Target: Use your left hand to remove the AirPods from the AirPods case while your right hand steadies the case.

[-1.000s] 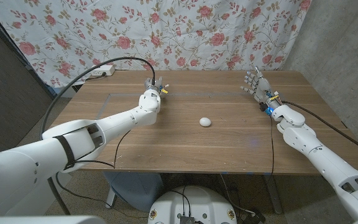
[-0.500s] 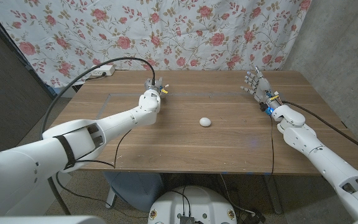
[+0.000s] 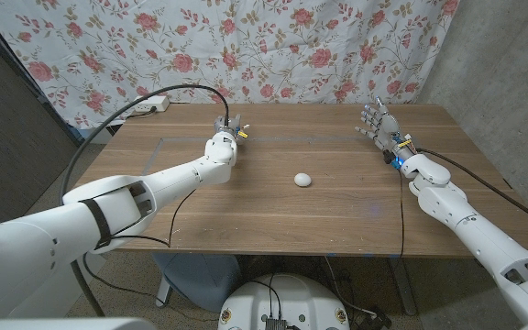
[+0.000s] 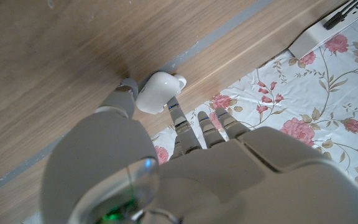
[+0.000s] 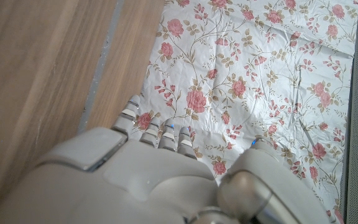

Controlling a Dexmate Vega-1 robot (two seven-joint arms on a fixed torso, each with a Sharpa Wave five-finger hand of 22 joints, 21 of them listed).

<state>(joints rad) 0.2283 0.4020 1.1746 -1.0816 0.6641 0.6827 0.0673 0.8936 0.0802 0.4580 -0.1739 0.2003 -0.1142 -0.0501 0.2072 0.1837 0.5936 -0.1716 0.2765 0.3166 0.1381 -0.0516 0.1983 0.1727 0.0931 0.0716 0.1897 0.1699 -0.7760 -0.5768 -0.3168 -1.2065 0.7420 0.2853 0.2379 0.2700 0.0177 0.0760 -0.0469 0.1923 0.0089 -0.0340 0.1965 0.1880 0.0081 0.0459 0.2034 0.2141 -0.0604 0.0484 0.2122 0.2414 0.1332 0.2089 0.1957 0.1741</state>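
A small white AirPods case (image 3: 302, 180) lies alone near the middle of the wooden table (image 3: 273, 220). My left hand (image 3: 225, 133) is over the back of the table, well left of the case. In the left wrist view a white AirPod (image 4: 157, 92) lies between the thumb and a fingertip (image 4: 176, 116) of my left hand (image 4: 185, 155). My right hand (image 3: 379, 124) is up near the back right of the table, far from the case, its fingers spread and holding nothing. The right wrist view shows my right hand (image 5: 148, 168) with its fingers apart above the table's far edge.
A white power strip (image 3: 149, 105) lies at the table's back left corner, with a black cable (image 3: 168, 92) arching over toward my left arm. A floral curtain (image 3: 246, 46) hangs behind the table and a grey wall (image 3: 507, 64) stands at the right.
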